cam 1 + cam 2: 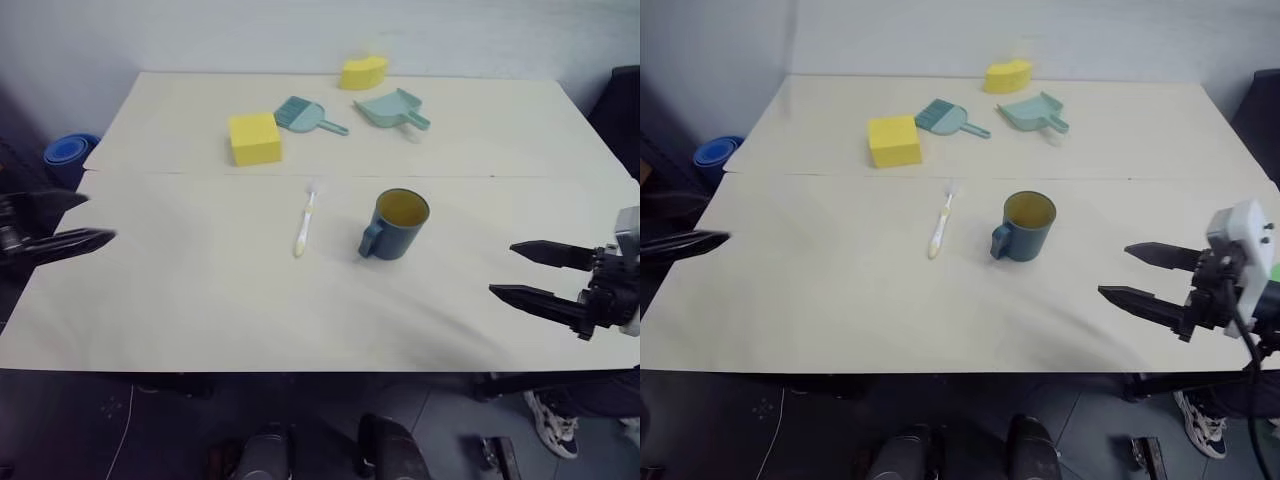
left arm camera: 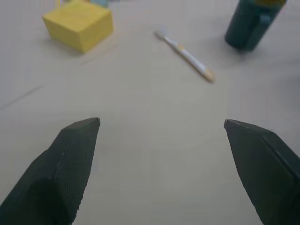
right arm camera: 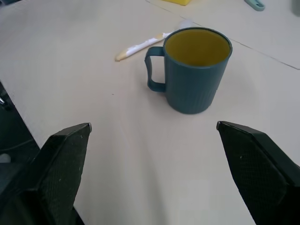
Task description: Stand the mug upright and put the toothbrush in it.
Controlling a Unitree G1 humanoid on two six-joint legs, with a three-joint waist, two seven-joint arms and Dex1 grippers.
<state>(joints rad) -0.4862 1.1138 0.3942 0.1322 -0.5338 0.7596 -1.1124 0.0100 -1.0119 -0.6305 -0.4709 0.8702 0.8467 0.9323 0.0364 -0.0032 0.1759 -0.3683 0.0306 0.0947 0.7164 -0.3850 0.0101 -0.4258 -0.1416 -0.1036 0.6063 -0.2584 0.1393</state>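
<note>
The mug already stands upright near the middle of the table, yellow inside showing, its handle turned toward seven o'clock in the head view. The toothbrush lies flat on the bare tabletop just beside it, at the mug's nine o'clock, apart from it and not touching. Its long axis runs nearly from twelve to six, the white bristle head at the far end and the pale-yellow handle end nearer the robot.

The left gripper hovers at the table's left edge with its two black fingers spread wide and nothing between them; from it the toothbrush lies toward three o'clock, well apart. The right gripper hangs over the table's right front corner, likewise spread and empty; from it the mug sits at about ten o'clock, with the toothbrush beyond the mug.

Judging from this layout, the righting step looks done and the pickup remains. The left arm appears to have the clearer line, since the mug stands between the right claw and the toothbrush. A grasp would probably have to close across the slim handle, at right angles to its long axis.
</note>
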